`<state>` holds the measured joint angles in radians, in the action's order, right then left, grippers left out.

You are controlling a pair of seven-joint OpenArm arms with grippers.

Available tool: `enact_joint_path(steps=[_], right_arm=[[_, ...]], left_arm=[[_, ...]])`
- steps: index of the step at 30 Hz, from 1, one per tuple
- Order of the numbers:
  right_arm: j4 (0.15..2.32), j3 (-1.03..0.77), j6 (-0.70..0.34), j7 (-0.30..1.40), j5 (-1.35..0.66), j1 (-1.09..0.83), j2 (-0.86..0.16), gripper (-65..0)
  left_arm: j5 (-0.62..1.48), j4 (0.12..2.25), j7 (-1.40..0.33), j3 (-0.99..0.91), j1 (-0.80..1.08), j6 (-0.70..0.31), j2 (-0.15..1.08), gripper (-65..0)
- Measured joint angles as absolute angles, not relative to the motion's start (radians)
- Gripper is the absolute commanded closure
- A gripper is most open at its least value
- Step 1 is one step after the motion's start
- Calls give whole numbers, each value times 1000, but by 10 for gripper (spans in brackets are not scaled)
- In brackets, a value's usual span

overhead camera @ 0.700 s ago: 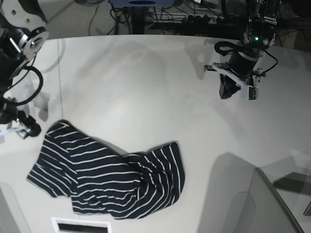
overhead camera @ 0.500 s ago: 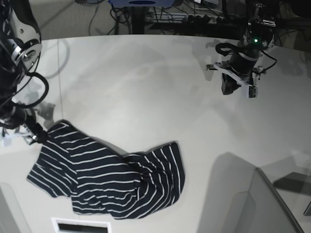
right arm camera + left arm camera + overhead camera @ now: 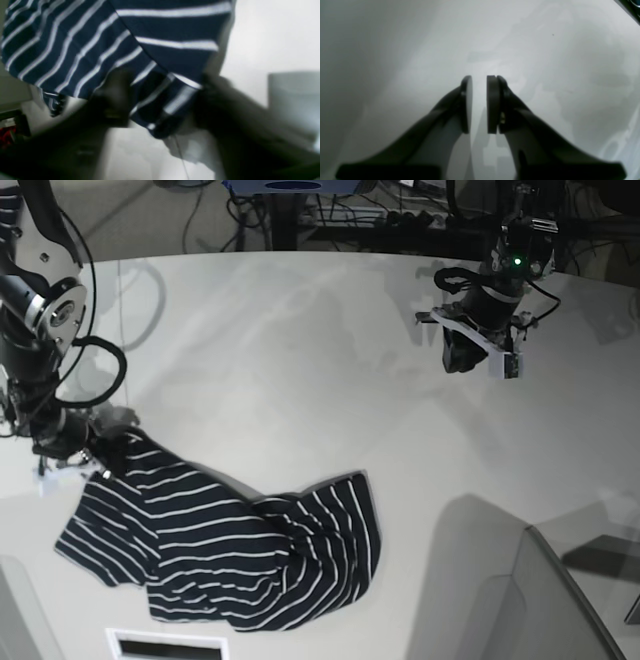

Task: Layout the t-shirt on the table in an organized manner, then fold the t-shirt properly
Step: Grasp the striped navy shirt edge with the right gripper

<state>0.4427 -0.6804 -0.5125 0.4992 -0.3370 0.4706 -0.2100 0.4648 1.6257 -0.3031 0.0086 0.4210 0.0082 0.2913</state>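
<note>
The t-shirt (image 3: 230, 540), dark navy with thin white stripes, lies crumpled on the table (image 3: 300, 360) at the near left. My right gripper (image 3: 95, 455) is down at its upper-left corner. In the blurred right wrist view the right gripper (image 3: 162, 100) stands open, with the t-shirt (image 3: 100, 37) hem bunched between the two fingers. My left gripper (image 3: 468, 360) hovers far off at the back right, over bare table. In the left wrist view the left gripper (image 3: 479, 105) shows only a narrow gap between its pads, with nothing in it.
A thin dark seam (image 3: 122, 330) runs down the table's left part. A white-framed slot (image 3: 165, 645) sits at the near edge below the shirt. A pale grey panel (image 3: 520, 600) rises at the near right. Cables and equipment (image 3: 300, 210) lie beyond the far edge.
My right arm has swung in and come down onto the shirt's upper-left corner. My left gripper has drifted slightly left and back. The shirt has not moved.
</note>
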Motion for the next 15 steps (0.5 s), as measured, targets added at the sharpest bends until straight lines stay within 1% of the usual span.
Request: enact_joint_path(steps=[1,2,3,5,7,11,13,15], right_arm=[[443,-680,-513,500,-337,467,-212,0],[443,-680,-508,500,-337,464,-214,-3],[443,-680,-508,505,-337,462,-216,-33],[472,-680,-510,552,-339,453,-214,0],[544,-680,-515,613,-340,426,-210,-5],[806,-681,-569,726,-336,303,-177,-6],[944,-680,-574,788,-335,237,-146,-6],[1052,-674,-575,812,-333,187,-111,-6]], left_arm=[[466,1626,-304,11,421,7,290,-107],[466,1626,-304,13,421,7,289,-107],[465,1626,-304,14,421,3,288,-107],[465,1625,-308,14,411,6,288,-107],[466,1612,-306,13,378,9,272,-107],[456,1541,-299,39,277,9,231,-107],[455,1480,-307,112,211,15,233,-107],[457,1422,-308,194,140,7,234,-107]])
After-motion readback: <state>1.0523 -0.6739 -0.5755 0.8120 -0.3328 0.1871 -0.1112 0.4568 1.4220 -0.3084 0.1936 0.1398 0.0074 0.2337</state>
